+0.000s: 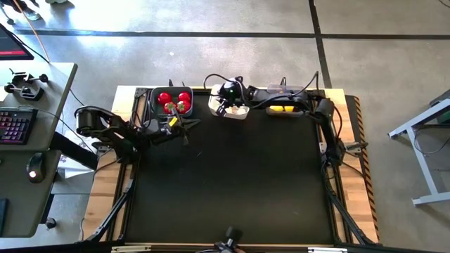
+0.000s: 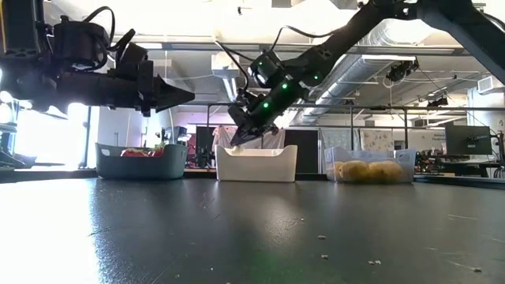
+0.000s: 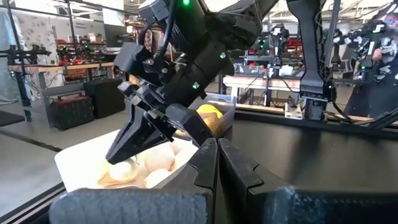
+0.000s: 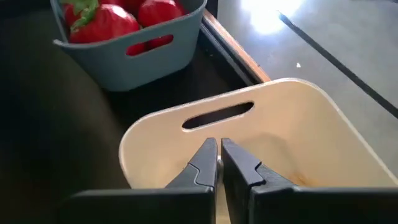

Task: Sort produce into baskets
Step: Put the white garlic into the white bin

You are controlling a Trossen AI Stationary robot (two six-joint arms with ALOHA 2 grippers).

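Along the far edge of the bench (image 1: 225, 183) my two arms meet over the row of baskets. My right arm reaches in from its corner, elbow bent, wrist tipped steeply down, so my right fingers (image 2: 237, 139) point into the white basket (image 2: 256, 164); they are pressed together and pinch nothing. My left arm lies low and nearly level, and my left fingers (image 1: 184, 124), also pressed together and empty, hang just beside the grey basket (image 1: 174, 101) and aim toward the white one.

The baskets are smooth moulded plastic with rounded corners, and the white one shows a slot handle (image 4: 217, 116) cut in its end wall. The grey basket holds glossy red tomatoes (image 1: 174, 100) with green tops. In the white basket lie pale, rounded garlic bulbs (image 3: 149, 168), right under the tips of my right fingers. The third basket (image 2: 369, 166), at the right end of the row, holds dull yellow oval lemons (image 2: 368, 171). The bench top is a dark matte sheet, speckled with small crumbs near its front edge.

From my left wrist, my right arm's dark body with its green lights fills most of the view and hides much of the lemon basket. Cables (image 1: 288, 95) loop over the far basket. A desk with a keyboard (image 1: 15, 125) stands off the bench's left side.
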